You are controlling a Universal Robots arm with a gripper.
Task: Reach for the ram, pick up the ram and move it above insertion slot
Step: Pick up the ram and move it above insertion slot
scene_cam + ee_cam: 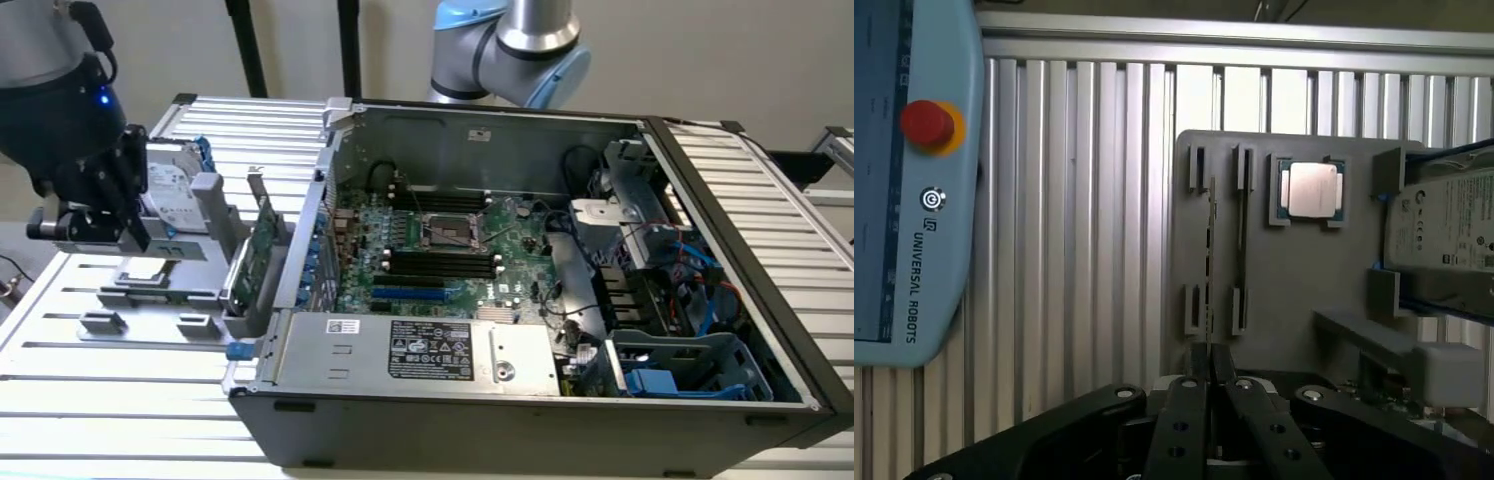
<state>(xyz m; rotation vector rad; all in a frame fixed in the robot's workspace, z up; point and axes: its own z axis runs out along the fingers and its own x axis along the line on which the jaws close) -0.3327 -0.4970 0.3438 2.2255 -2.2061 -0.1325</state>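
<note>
Grey plastic brackets on the holder plate [1294,290] can prop a ram on its long edge, one pair at each end. That leaves its thin top edge free for a pinch from above. The plate lies on the ribbed metal table [1084,250], outside the open computer case [534,420] and on the exterior view's left of it.

The gripper [1210,352] hangs over that plate, with the stick lifted in its grip. Its fingers [1197,400] are drawn almost together with only a sliver between them, and I judge they hold the ram. Their narrow gap lines up with the ram's edge, which suits so thin a part.

A silver processor chip [1309,190] sits in its own recess near the ram. The hard drive [1444,225] stands at the far side of the plate. A teach pendant [914,200] rests on the table, well apart. The black memory slots [441,262] wait on the board inside the case, far from the ram, so the move to the slot is not yet done.
</note>
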